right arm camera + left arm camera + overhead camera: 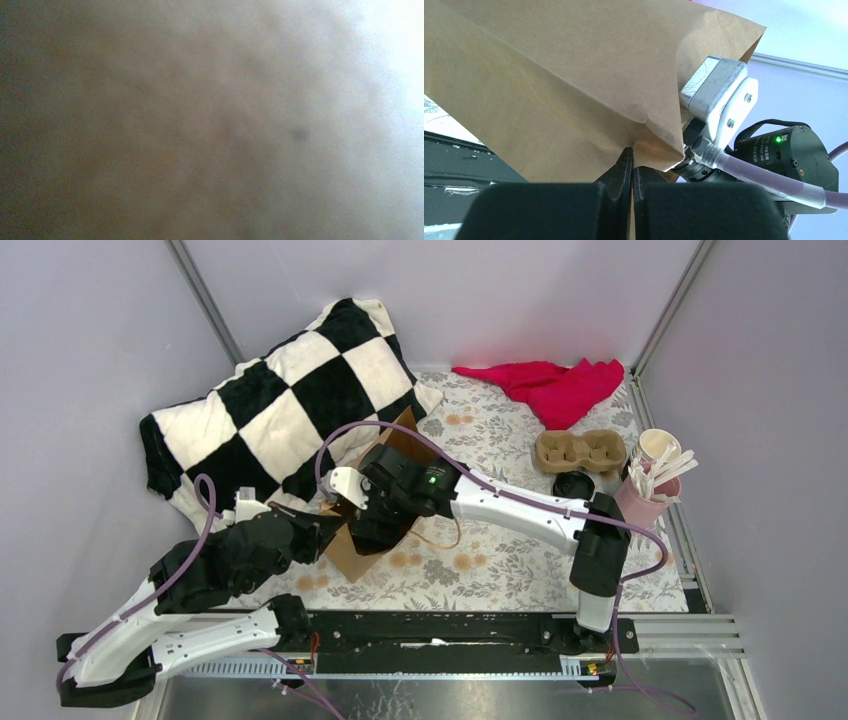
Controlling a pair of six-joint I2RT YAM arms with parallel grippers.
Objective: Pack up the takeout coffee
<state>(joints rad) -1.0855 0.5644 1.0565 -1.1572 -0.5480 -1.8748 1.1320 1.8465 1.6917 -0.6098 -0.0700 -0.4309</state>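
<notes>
Pinches a fold of the one paper bag [549, 85] in the closed left gripper [632, 165], dips the right arm [505, 503] wrist-first into its mouth, right gripper hidden with jaws wide, and shows one black coffee cup [575, 484] beside one cardboard carrier [580, 450].

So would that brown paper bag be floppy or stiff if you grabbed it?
Probably floppy: the paper bag creases where the left gripper pinches its edge. Likely light too, since that one pinch seems to prop it up. It could crumple or tear easily, with the right arm seemingly reaching inside.
</notes>
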